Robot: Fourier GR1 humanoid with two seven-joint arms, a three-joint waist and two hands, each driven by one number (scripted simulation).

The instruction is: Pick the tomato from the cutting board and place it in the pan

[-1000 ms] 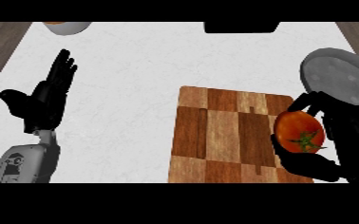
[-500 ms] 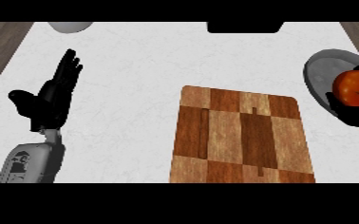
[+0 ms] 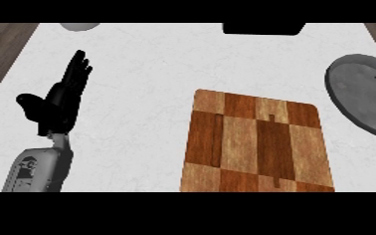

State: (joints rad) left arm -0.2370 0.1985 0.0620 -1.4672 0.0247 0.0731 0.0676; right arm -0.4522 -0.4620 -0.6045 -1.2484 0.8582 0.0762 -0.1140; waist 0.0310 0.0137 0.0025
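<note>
Tomato not visible anywhere; cutting board (image 3: 257, 144) lies bare on the table (image 3: 161, 79), w/ the grey pan (image 3: 352, 94) cut off at the right edge. Right hand is out of view, so its state can't be told. Left hand (image 3: 62, 99) rests at the left, fingers straight, released. Probably the placing step: the robot should lower the tomato over the pan's middle, not its rim, before letting go.

No text, label, brand or number could be read anywhere. A small dark mark showed on the grey left forearm (image 3: 35, 168) casing, but it was too small to make out as writing.
</note>
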